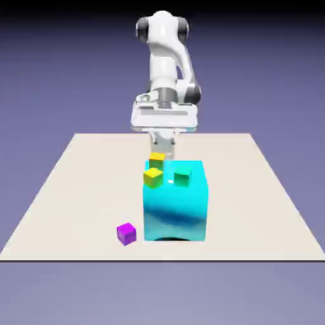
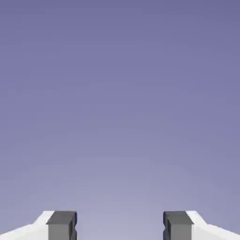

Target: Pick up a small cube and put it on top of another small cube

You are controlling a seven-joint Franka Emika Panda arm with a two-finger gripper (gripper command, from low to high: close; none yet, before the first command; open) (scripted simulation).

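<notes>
Wide apart is how the jaws stand, and I see only plain backdrop (image 2: pixel 120 103) between them in the hand view. They hold nothing. Their grey fingertips (image 2: pixel 62 228) have flat faces and square edges, and the parts behind them are white.

From the exterior view, I see my smooth white arm (image 1: pixel 163 39) with dark round bits at its bends. The white hand (image 1: pixel 165 119) is up in the air, above the big cyan block (image 1: pixel 174 209) in the picture, and its tips show clear of the block.

My small purple cube (image 1: pixel 127 233) sits on the pale, plain surface (image 1: pixel 63 203). It is near the front edge, just beside the block on the exterior view's left, and turned a little so that one corner faces me. It looks shiny.

The block is glossy too, with a dark blue smear low on its front and a dark curved mark at the bottom. By its top, I see a bright yellow cube (image 1: pixel 153 178), a deeper gold cube (image 1: pixel 157 160) just above it in the picture, and a green cube (image 1: pixel 183 176) to the exterior view's right. I can't tell what those three rest on.
</notes>
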